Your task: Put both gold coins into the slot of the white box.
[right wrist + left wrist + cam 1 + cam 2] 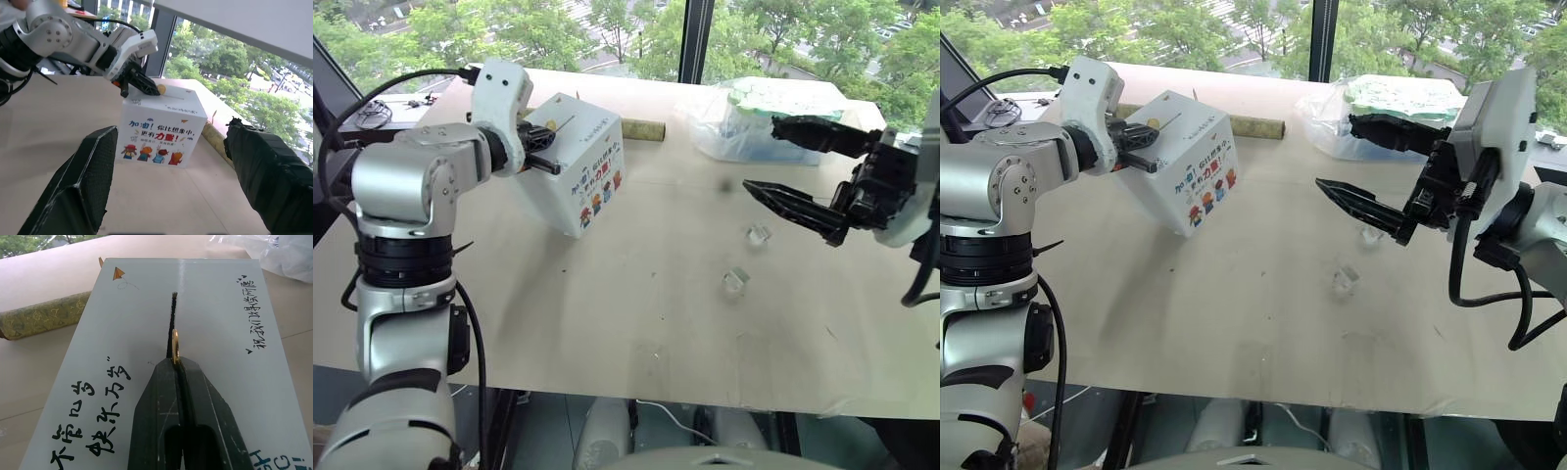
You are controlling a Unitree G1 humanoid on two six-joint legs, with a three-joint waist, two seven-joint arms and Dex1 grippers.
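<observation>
Gold and thin, one coin (175, 346) stands on edge, pinched at the tip of the left end effector (177, 363), right over the dark slot (171, 318) in the top of the single white box (576, 174). The box sits on the pale bench (636, 313) and bears black Chinese handwriting, a small orange paper-plane drawing, and four cartoon figures under coloured print. Two clear plastic casings (758, 235) (735, 283) lie on the bench near the right end effector (783, 162), whose fingers gape, grasping nothing.
</observation>
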